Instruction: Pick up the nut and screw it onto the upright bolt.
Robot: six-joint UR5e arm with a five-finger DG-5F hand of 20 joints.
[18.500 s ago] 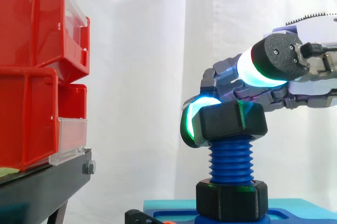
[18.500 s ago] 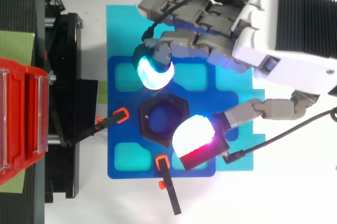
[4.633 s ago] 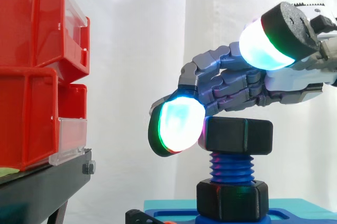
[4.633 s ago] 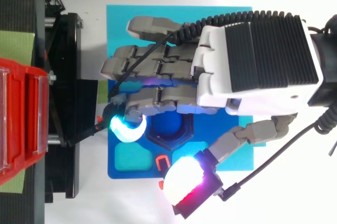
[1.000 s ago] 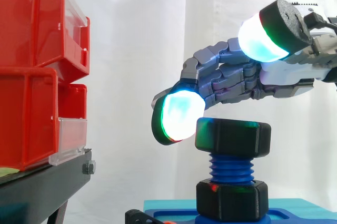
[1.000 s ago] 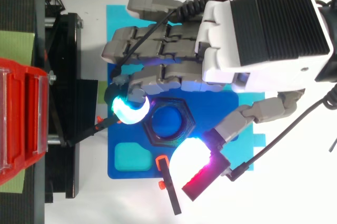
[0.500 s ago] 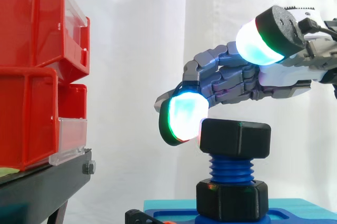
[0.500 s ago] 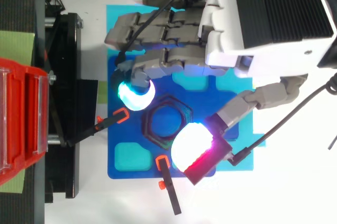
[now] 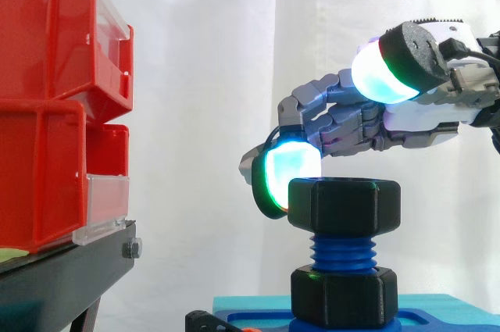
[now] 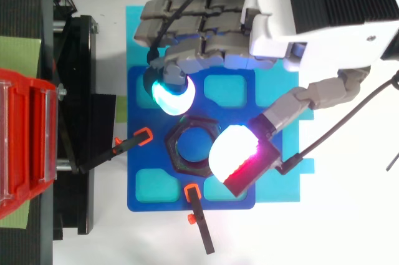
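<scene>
The black hexagonal nut (image 9: 344, 205) sits level, engaged on the top threads of the blue threaded bolt (image 9: 342, 252), which stands upright at the centre of the blue base plate (image 10: 176, 187).

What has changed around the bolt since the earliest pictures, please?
The nut has turned further down the blue bolt: less thread shows beneath it than 18.5 s ago. The hand, which had only a finger pad at the nut then, has moved slightly; its thumb pad now sits well above the nut, a finger pad beside its upper edge. The red bins, blue plate and lower nut are unmoved.
</scene>
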